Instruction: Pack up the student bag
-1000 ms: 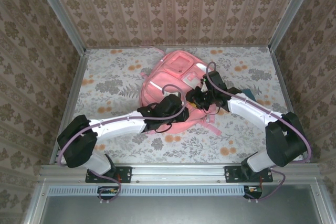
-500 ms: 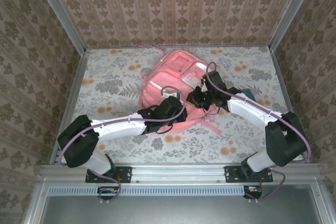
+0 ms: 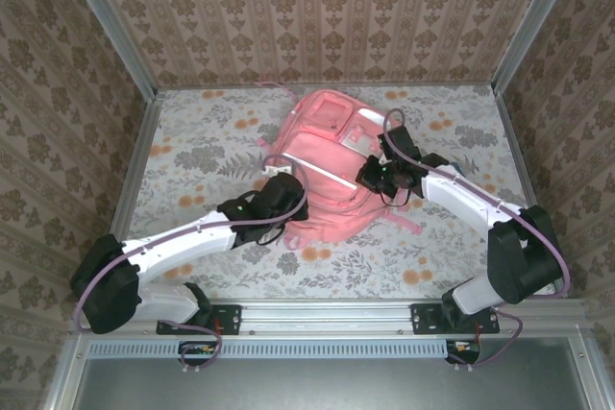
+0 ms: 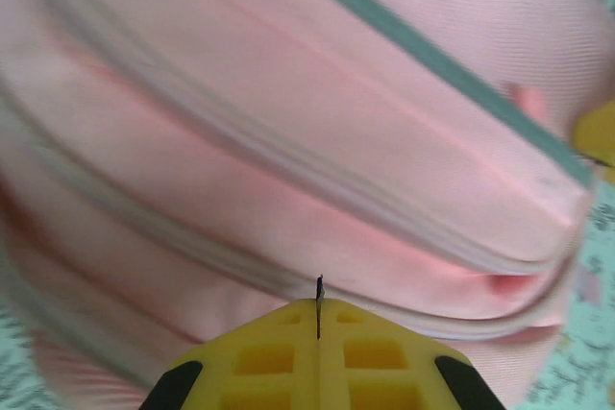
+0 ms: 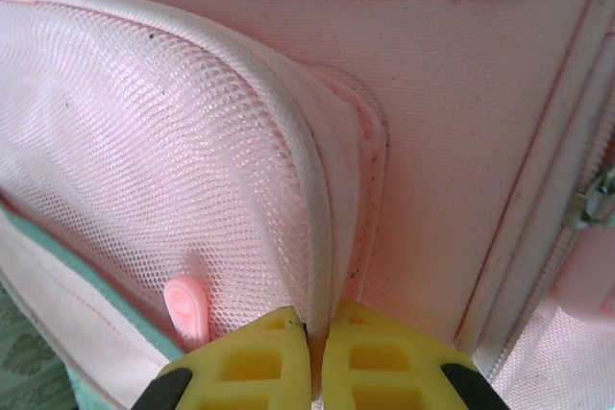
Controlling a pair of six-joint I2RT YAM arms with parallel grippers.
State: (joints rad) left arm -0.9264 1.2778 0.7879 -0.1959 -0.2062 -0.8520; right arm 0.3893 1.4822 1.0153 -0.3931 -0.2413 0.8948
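Pink student bag, one, lies just ahead of two grippers: left gripper fingers together near it, right gripper pinched on its one mesh pocket edge.

The student bag lies mid-table, toward the back. The left gripper is at its near-left side and the right gripper is on its right side.
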